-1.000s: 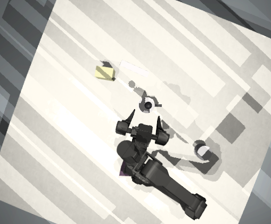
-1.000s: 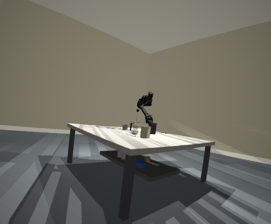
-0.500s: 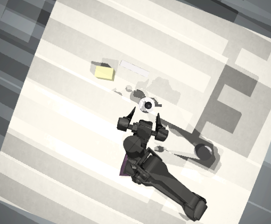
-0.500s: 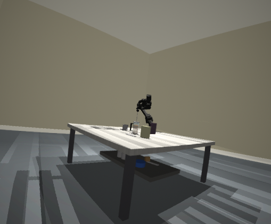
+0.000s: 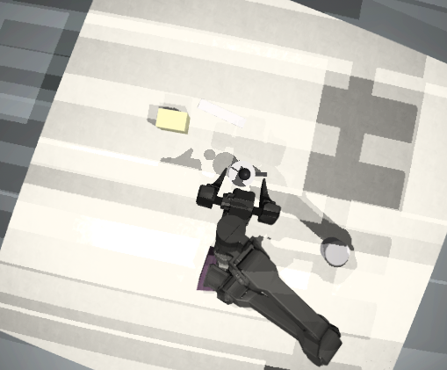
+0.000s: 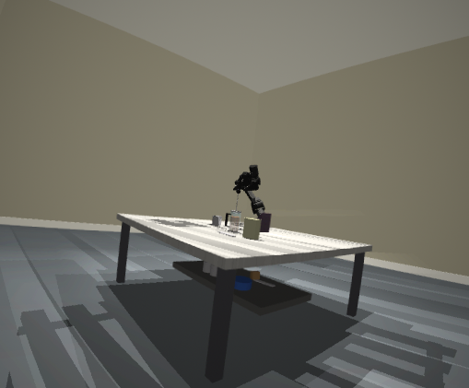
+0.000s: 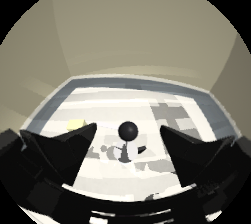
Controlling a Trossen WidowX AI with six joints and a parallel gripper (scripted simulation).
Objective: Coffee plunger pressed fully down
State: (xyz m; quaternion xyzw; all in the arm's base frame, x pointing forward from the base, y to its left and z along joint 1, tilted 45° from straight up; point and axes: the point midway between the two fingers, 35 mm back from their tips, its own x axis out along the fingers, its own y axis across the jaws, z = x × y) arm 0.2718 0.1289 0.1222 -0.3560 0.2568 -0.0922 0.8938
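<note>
Hand point(image 5: 241, 182) spread wide and empty, straddling the plunger knob point(image 5: 244, 174) — lined up to clamp it. French press point(image 6: 235, 220) stands upright on the surface point(image 6: 298, 247).

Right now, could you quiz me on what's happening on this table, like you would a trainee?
1. True or false: the gripper is closed on the plunger knob.
2. Which lies nearer the coffee press: (a) yellow block, (b) white strip?
3. Fill in: in the wrist view the knob shows ____ the two fingers.

Key: 1 false, it is open and holds nothing; 2 b; 3 between.
</note>
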